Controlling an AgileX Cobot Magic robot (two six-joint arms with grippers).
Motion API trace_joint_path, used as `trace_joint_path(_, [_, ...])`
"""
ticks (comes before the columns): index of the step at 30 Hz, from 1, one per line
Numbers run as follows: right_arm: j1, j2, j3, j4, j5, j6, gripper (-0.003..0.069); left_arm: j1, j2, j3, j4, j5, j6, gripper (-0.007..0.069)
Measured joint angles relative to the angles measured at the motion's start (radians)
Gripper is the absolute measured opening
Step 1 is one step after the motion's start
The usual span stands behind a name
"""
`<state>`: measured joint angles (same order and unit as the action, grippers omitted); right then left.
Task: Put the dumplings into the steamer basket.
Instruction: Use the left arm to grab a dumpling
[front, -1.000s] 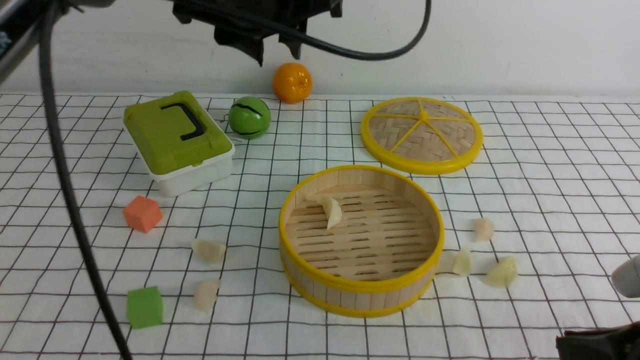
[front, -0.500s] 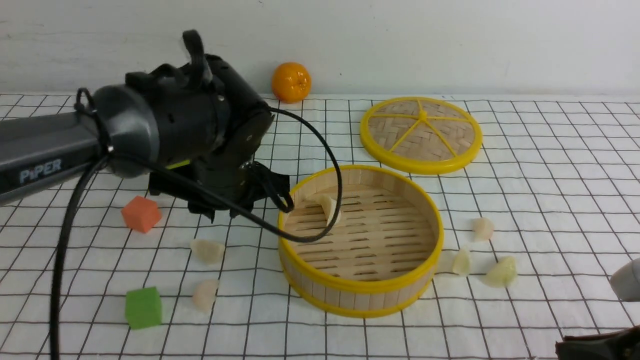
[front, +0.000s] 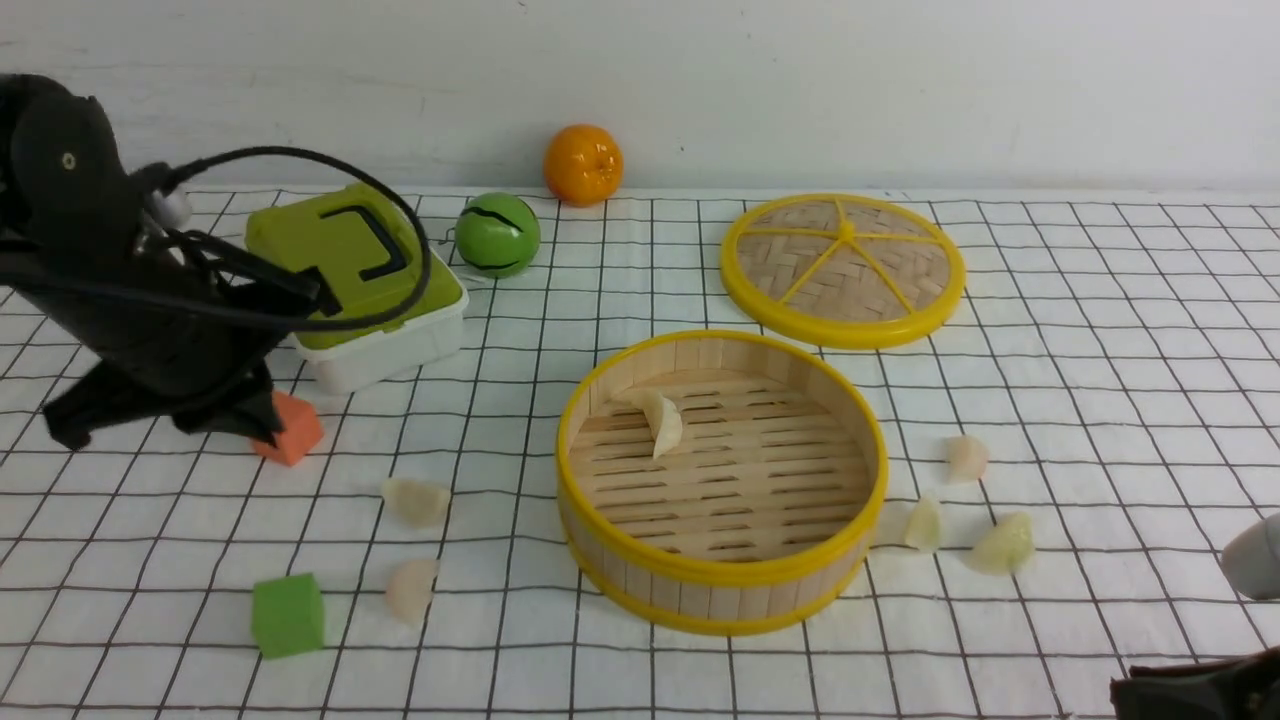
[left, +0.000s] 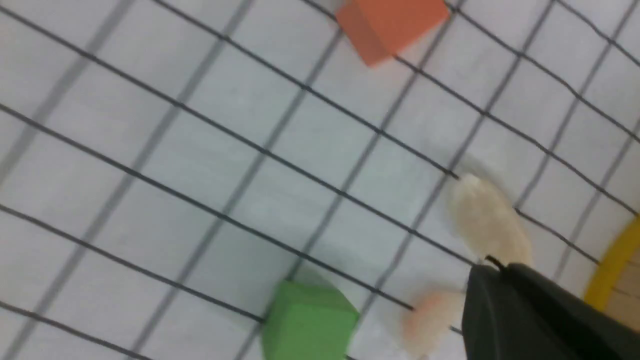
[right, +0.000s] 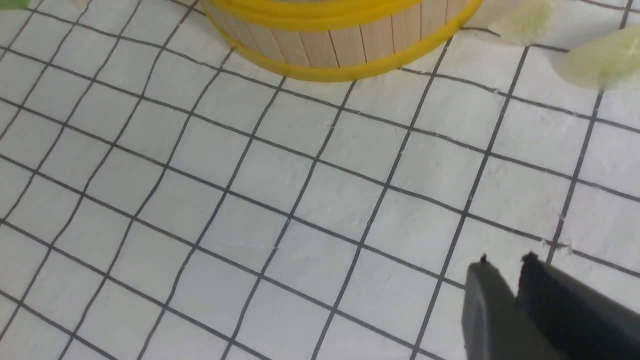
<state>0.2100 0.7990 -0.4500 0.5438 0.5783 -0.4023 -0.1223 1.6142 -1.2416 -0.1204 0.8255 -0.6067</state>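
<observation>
In the front view we see the basket (front: 700, 598) mid-way on the checked cloth (front: 1100, 330), one dumpling (front: 662, 420) on its slats, two dumplings (front: 417, 500) (front: 412, 587) lying left of it and three (front: 966, 457) (front: 925, 523) (front: 1003, 545) right of it. The left arm (front: 130, 300) hangs beside the orange cube (front: 295, 432). In the left wrist view, the left gripper (left: 492, 265) is pressed together on nothing. In the right wrist view, the right gripper (right: 506, 264) stands a narrow slit apart, empty, over bare cloth near the basket.
</observation>
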Motion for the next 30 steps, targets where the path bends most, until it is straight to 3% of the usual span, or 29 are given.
trace_joint_path(3, [0.000, 0.000, 0.000, 0.000, -0.002, 0.000, 0.0093, 0.000, 0.077, 0.000, -0.198, -0.041, 0.166, -0.0013])
trace_joint_path(7, [0.000, 0.000, 0.000, 0.000, -0.005, 0.000, 0.0093, 0.000, 0.142, -0.008, -0.236, -0.061, 0.171, -0.0001])
trace_joint_path(12, [0.000, 0.000, 0.000, 0.000, -0.004, 0.000, 0.0093, -0.026, 0.178, -0.029, -0.168, -0.082, 0.114, 0.0130])
trace_joint_path(14, [0.000, 0.000, 0.000, 0.000, -0.006, 0.000, 0.0093, -0.065, 0.181, -0.042, -0.083, -0.106, 0.031, 0.0255])
trace_joint_path(17, [0.000, 0.000, 0.000, 0.004, -0.006, 0.000, 0.0093, -0.111, 0.198, -0.064, 0.037, -0.128, -0.106, 0.0380])
trace_joint_path(19, [0.000, 0.000, 0.000, 0.012, -0.005, 0.000, 0.0093, -0.129, 0.225, -0.086, 0.098, -0.124, -0.191, 0.0424])
trace_joint_path(26, [0.000, 0.000, 0.000, 0.035, -0.004, 0.000, 0.0093, -0.133, 0.334, -0.178, 0.155, -0.052, -0.308, 0.0455])
trace_joint_path(30, [0.000, 0.000, 0.000, 0.045, 0.002, 0.000, 0.0095, -0.133, 0.381, -0.208, 0.128, -0.022, -0.324, 0.0407])
